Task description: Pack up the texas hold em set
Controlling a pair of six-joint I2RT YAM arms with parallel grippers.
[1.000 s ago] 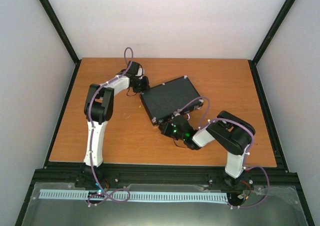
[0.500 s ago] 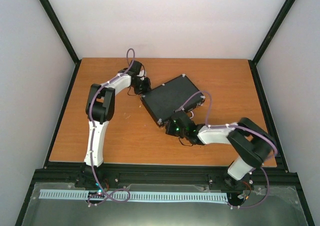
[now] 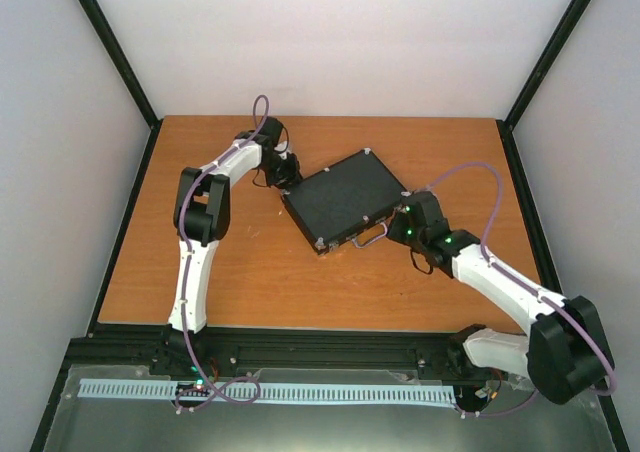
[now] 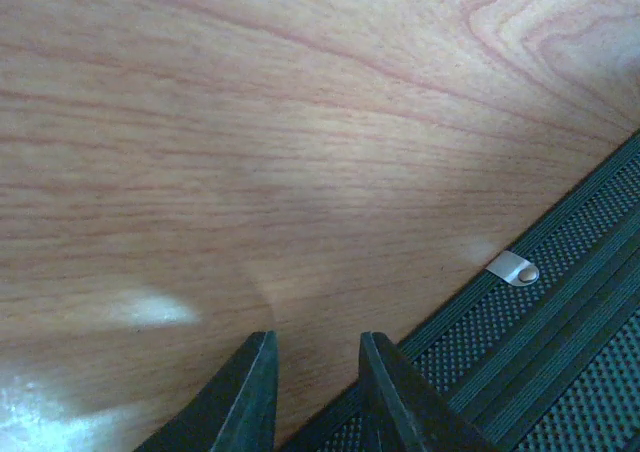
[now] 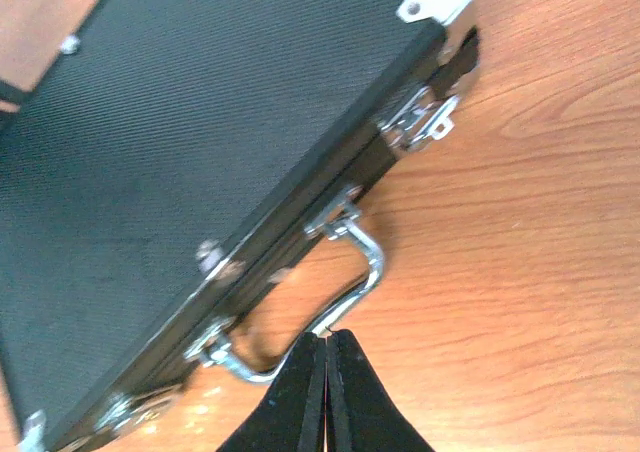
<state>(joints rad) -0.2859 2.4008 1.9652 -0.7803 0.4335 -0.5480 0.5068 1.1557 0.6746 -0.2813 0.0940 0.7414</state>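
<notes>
Item 1, your right arm (image 3: 497,280): right jaws pressed together, holding nothing, tips in the air, clear of the handle (image 5: 366,262).

Item 2, handle: silver bar, swung out over the worktop (image 3: 250,272) from the case's near long side, between two silver latches (image 5: 420,124).

Item 3, case (image 3: 343,198): black, silver-cornered, lid down, lying flat and skewed at mid-worktop. You cannot see what is in it.

Item 4, your left arm (image 3: 212,177): left jaws a narrow gap apart, nothing between them, low over bare wood, just beside the case's left corner.
</notes>
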